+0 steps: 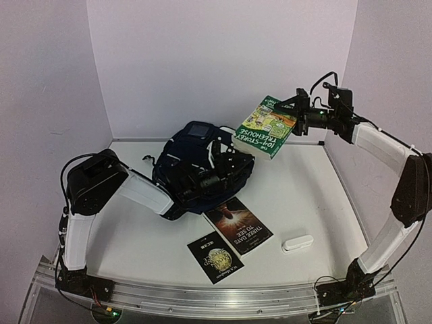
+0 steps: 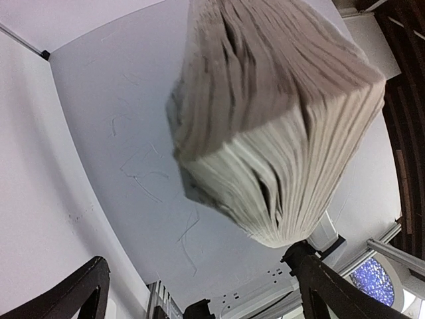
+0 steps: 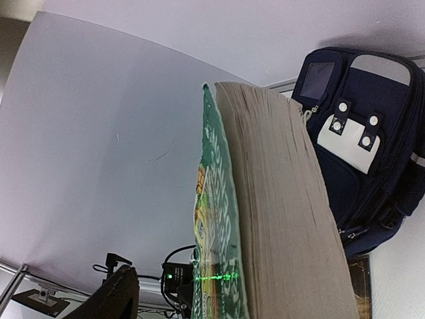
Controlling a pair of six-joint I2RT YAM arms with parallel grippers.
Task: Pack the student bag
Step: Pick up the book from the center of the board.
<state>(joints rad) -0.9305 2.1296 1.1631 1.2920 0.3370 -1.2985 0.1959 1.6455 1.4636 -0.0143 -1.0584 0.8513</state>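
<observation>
Student bag (image 1: 183,154), label end toward back wall (image 1: 202,67), behind two books (image 1: 237,226).
Left gripper (image 1: 226,166) spread wide at it; right gripper (image 1: 291,116) pinches green book (image 1: 264,127) above.

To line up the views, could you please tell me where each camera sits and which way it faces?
Top external: above and behind the bases, looking down at the table, bag and both arms.
Left wrist: low by the bag, facing up at the green book; the open left gripper frames the bottom.
Right wrist: raised, looking along the green book in the right gripper toward the bag; one finger shows.
Shared: all three show the green book.
</observation>
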